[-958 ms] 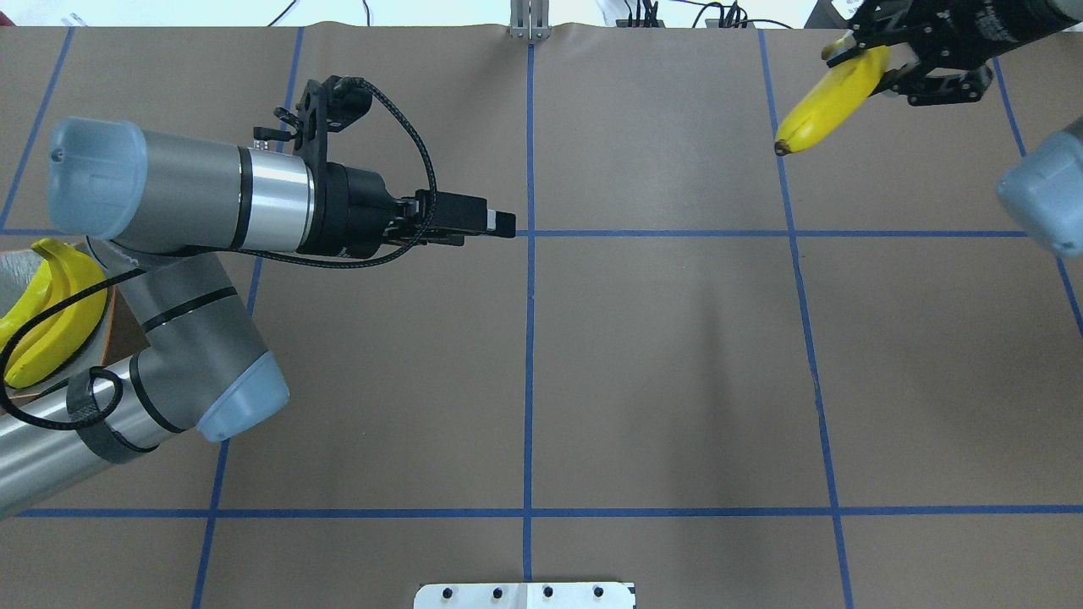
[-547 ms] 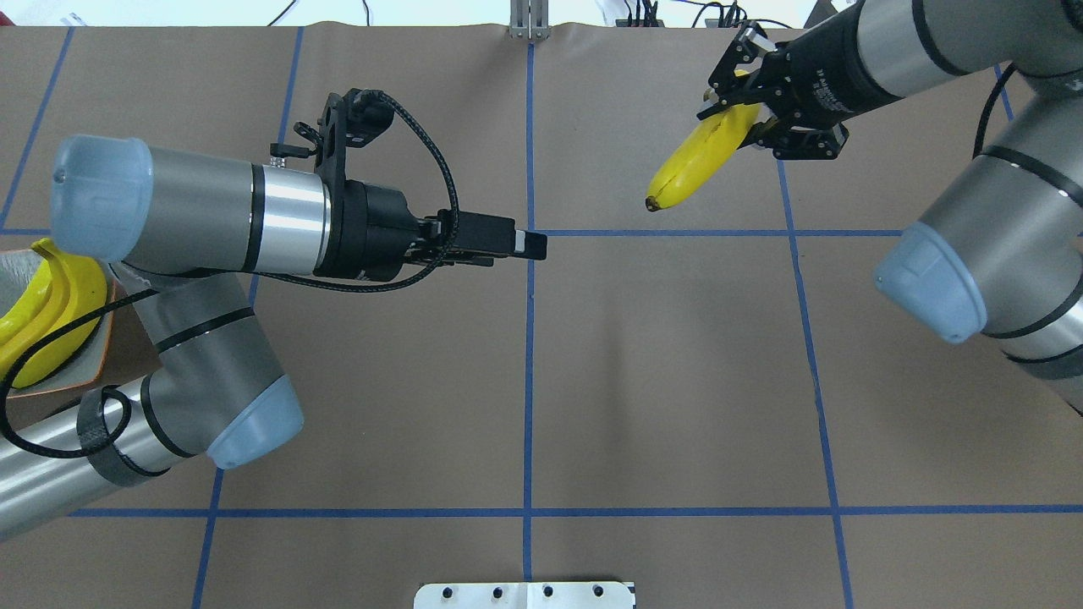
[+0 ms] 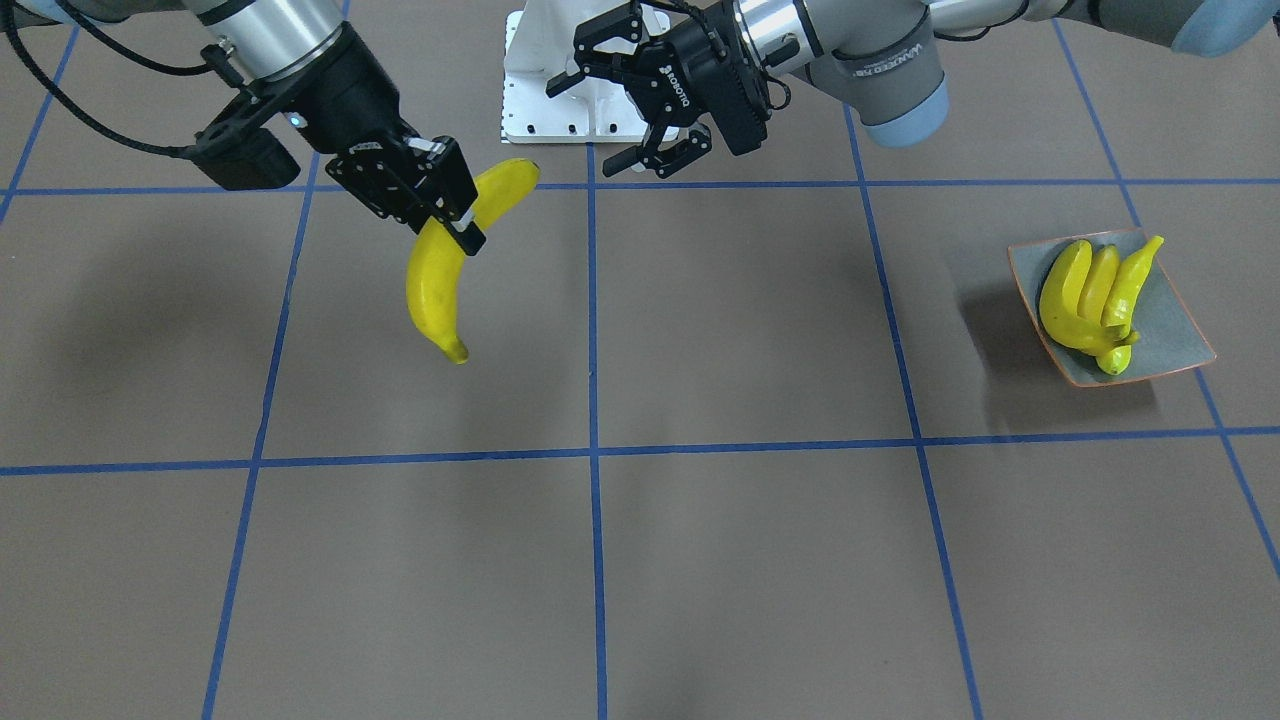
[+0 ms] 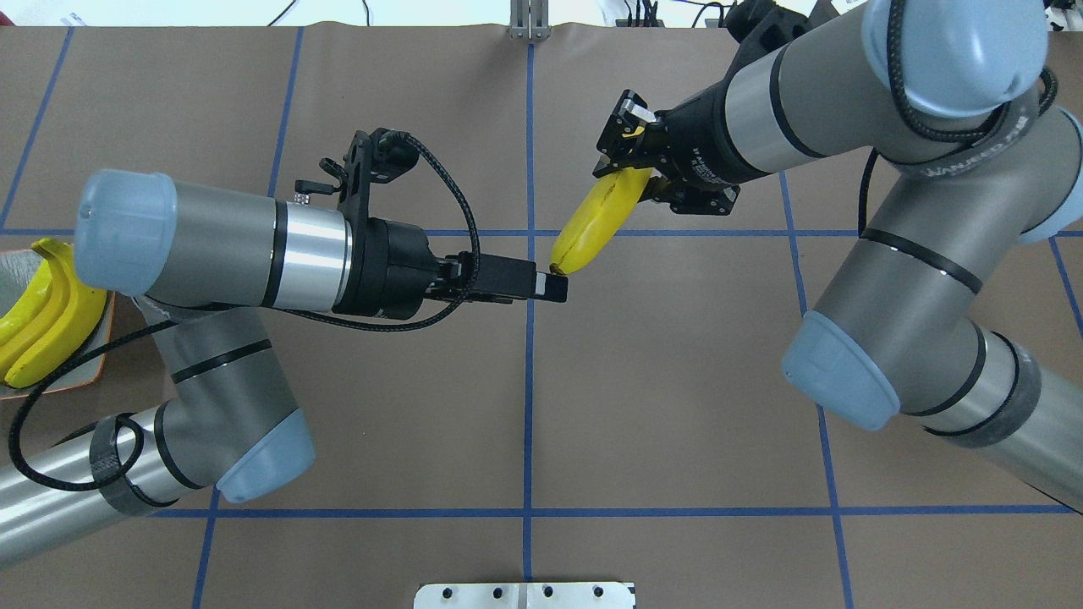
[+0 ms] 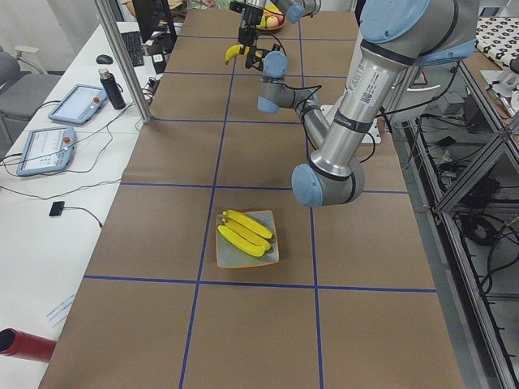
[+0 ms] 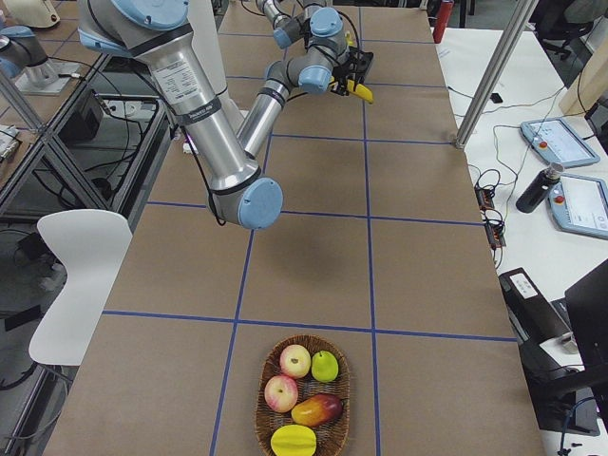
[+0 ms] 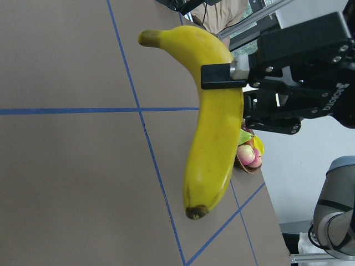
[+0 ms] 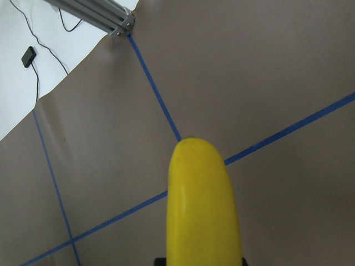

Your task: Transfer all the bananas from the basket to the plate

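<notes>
My right gripper (image 4: 630, 165) (image 3: 440, 205) is shut on one yellow banana (image 4: 596, 220) (image 3: 435, 280) (image 7: 213, 127) (image 8: 204, 205), holding it above the middle of the table by its upper part. Its upper end points toward my left gripper (image 4: 554, 289) (image 3: 590, 125), which stands open and holds nothing. Three more bananas (image 3: 1085, 295) (image 5: 243, 235) lie on the grey-green plate (image 3: 1170, 330) (image 4: 101, 355) on the robot's left side. The woven basket (image 6: 261, 399) stands at the right end and shows no banana.
The basket holds apples, a mango and other fruit (image 6: 296, 361). The white base plate (image 3: 540, 90) (image 4: 525, 595) sits at the robot's edge. A metal post (image 6: 489, 76) and a side bench with tablets (image 6: 556, 138) and a bottle run along the far side.
My right arm has swung the banana in from the far right corner toward the table's centre. My left gripper has moved right, and its tip is now close to the banana's upper end.
</notes>
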Available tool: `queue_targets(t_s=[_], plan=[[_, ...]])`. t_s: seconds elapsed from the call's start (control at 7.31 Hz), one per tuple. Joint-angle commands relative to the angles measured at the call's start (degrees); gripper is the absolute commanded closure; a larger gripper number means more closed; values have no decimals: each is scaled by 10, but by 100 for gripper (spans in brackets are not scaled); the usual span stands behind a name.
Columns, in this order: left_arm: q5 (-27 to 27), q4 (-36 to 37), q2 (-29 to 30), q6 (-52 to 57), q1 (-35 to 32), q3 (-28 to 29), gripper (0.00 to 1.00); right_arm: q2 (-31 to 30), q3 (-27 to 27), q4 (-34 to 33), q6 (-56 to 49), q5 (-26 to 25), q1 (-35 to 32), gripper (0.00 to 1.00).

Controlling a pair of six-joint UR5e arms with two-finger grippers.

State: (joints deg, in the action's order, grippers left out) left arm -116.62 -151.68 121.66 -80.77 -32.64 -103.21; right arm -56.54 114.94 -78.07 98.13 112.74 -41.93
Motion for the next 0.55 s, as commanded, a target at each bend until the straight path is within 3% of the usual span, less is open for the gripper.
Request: queue_targets(t_s=[0.0,0.14,0.27,0.41], plan=[[2,-2,1,0,12,-2,0,9,13,-1,6,-52,49,100],[2,-3,0,0,12,-2,1,8,20,-1,6,-52,57,100],[2,-3,0,1,11,-2,21,8,29,-1,6,-52,62,100],[2,-3,-1,3,11,-2,56,7,31,-1,6,-52,63,100]])
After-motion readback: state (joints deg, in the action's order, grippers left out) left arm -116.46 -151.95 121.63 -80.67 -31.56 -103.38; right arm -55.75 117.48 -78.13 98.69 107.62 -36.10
